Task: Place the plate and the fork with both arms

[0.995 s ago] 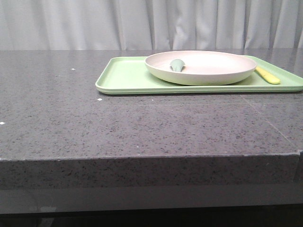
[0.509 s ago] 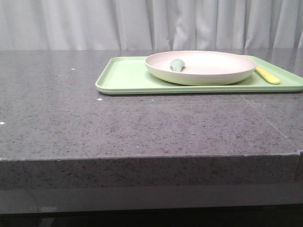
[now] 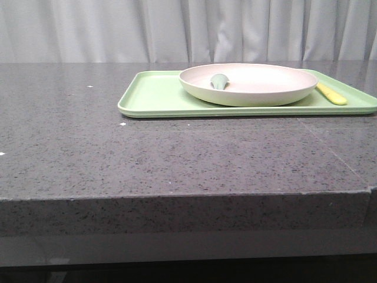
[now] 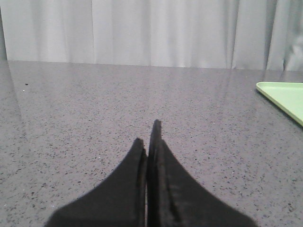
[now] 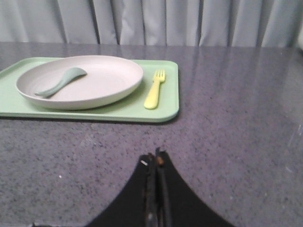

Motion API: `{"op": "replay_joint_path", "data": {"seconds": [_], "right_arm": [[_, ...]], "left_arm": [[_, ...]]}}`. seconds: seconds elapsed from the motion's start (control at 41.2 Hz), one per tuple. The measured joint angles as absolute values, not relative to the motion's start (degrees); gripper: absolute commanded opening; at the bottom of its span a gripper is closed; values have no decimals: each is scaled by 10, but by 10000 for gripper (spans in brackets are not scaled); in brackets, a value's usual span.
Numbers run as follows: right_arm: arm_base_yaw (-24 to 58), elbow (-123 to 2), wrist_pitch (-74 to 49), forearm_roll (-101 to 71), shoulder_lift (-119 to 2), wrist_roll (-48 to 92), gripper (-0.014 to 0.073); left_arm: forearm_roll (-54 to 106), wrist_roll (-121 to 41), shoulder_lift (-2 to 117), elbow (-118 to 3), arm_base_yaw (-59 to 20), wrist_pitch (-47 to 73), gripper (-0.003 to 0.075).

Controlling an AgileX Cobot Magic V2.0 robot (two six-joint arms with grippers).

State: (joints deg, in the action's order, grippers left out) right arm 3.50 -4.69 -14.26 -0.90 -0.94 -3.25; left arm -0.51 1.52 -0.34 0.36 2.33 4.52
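The cream-white plate point(image 3: 248, 84) point(image 5: 79, 81) rests on a light-green tray point(image 3: 154, 96) point(image 5: 128, 109) at the back right of the table. Just right of the plate, on the tray, lies the pale-yellow fork point(image 3: 331, 93) point(image 5: 155, 89). Neither arm shows in the front view. My right gripper point(image 5: 155, 156) is shut and empty, low over bare table in front of the tray, short of the fork. My left gripper point(image 4: 147, 134) is shut and empty over bare table, well left of the tray's corner point(image 4: 283, 96).
A pale grey-green spoon point(image 3: 220, 81) point(image 5: 60, 81) lies inside the plate. The speckled grey table point(image 3: 177, 153) ends in a front edge near the camera. A pale curtain point(image 3: 188, 29) hangs behind.
The front view has shifted a hair; tray, plate and fork stay in place.
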Motion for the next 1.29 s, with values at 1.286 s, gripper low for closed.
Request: {"op": "replay_joint_path", "data": {"seconds": [1.286], "right_arm": [[8,16,-136,-30,5,-33,-117]], "left_arm": [[-5,14,-3,4,23,44,-18]]}}
